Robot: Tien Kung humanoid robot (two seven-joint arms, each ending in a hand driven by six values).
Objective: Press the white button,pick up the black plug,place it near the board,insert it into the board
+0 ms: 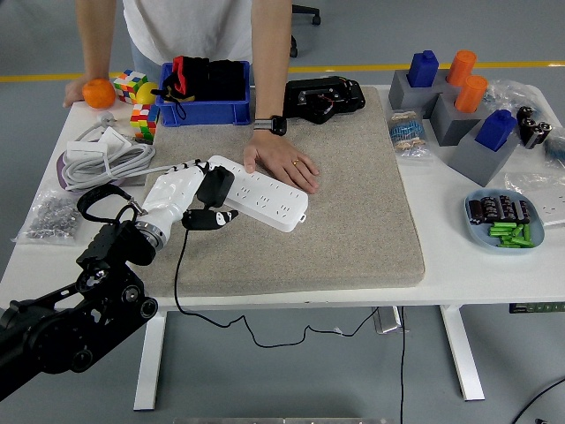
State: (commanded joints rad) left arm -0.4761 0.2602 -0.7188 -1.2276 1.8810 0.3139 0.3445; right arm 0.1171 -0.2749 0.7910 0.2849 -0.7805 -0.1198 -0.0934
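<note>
Left hand (181, 196) reached in from the lower left, white shell over a black arm, fingers curled around the black plug (213, 187). Held that plug right at the near-left end of the white board (258, 193), touching or just above it; impossible to tell whether the pins were in a socket, since the plug's body covered that spot. Fingertips partly lost behind the plug, dark against dark. Trailed a black cable (181, 274) from the plug down across the grey mat (335, 203), over the table's near edge and out of sight below. No white button made out on the board; that end sat under the hand and plug.

Pinned the board's far long side: a person's hand (281, 162), flat on the mat, fingers overlapping the strip. Cut off at the top edge, the person's trunk and head. Rested on the table edge behind an orange ball (98, 93) at the far-left corner, the person's other hand, mostly hidden by it.

Beyond the mat: blue bin (205, 92) with black and red things inside, too jumbled to name. Coiled grey cable (104, 161) left of the robot hand. Far right, a blue dish (508, 221) with green and dark pieces, too small to identify.

Right arm nowhere in frame.
</note>
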